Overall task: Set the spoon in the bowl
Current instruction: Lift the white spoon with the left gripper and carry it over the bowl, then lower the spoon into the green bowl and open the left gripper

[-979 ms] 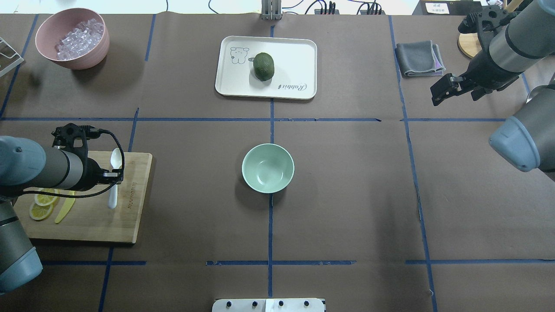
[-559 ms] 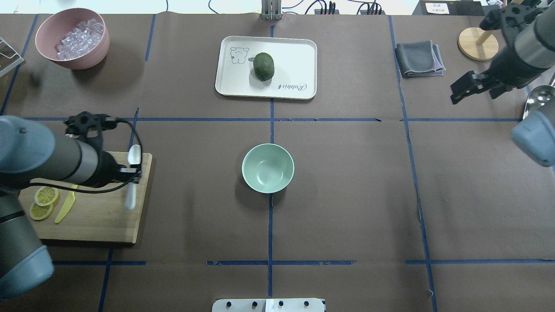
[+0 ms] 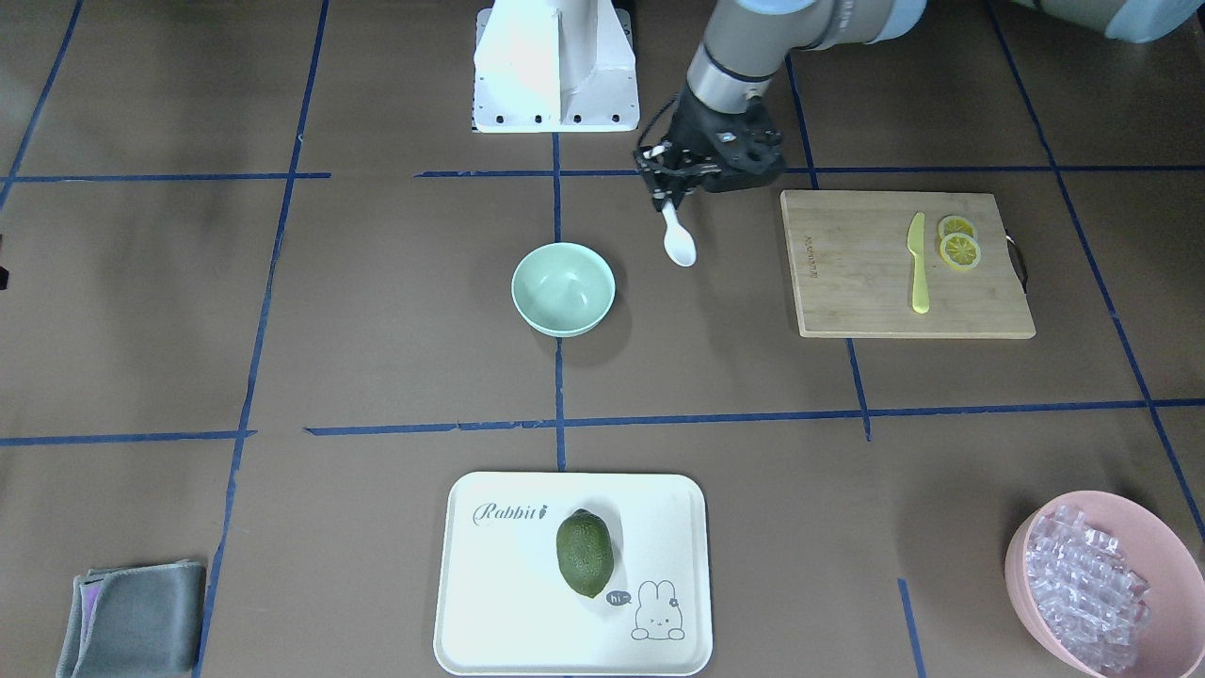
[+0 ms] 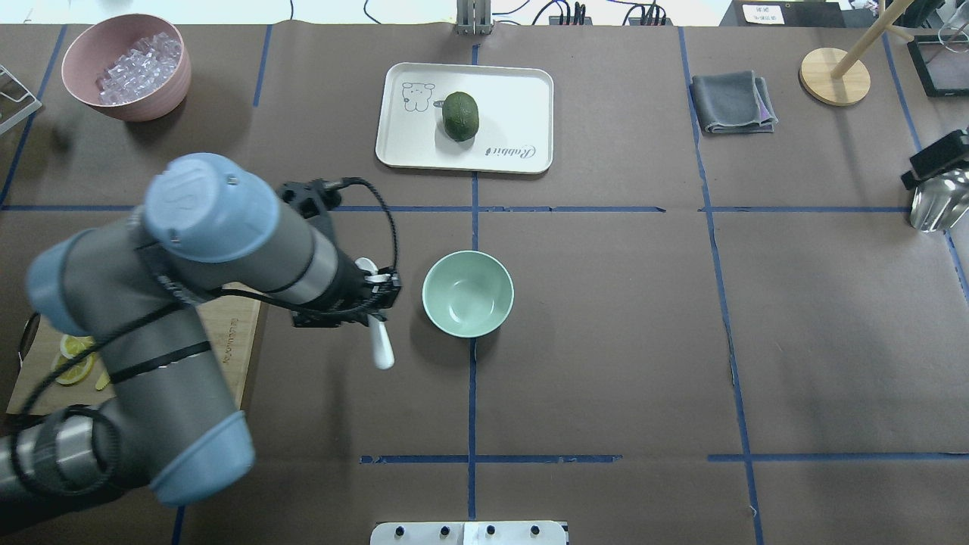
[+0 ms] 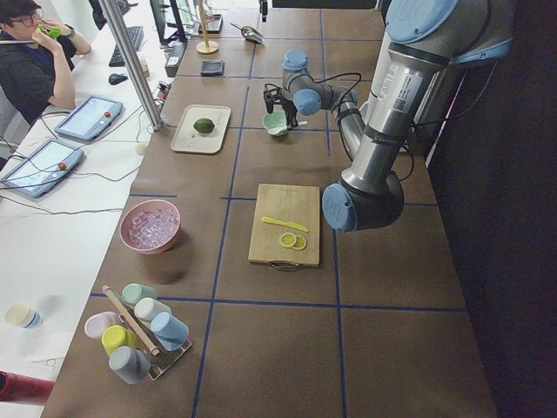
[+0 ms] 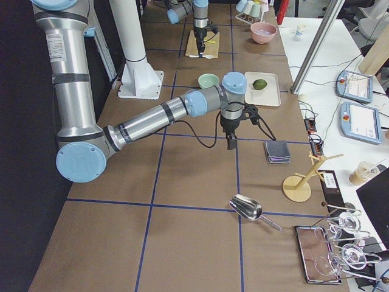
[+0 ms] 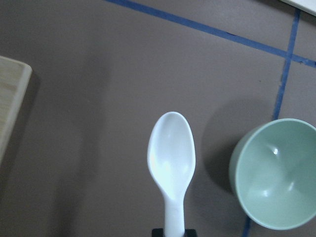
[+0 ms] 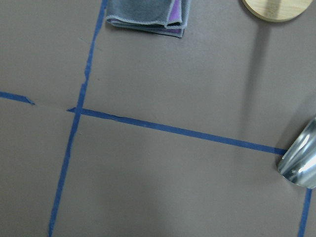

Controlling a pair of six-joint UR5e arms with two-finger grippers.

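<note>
A: Where's your spoon (image 4: pixel 383 350)?
B: Your left gripper (image 4: pixel 382 291) pinches its handle, with the scoop just beside the bowl (image 4: pixel 447 274), not in it.
A: And the right gripper (image 6: pixel 231 145)?
B: It's well apart from the bowl. Its fingers are parted.

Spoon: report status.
Left tool shut on spoon, held beside bowl, not over it yet. Right tool far off, open. Nothing between spoon and bowl.

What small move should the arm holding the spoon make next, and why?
Probably carry the spoon sideways until it hangs over the bowl. The left tool grips it by the handle, but the scoop is beside the bowl's rim, not above it, so letting go now would likely miss.
</note>
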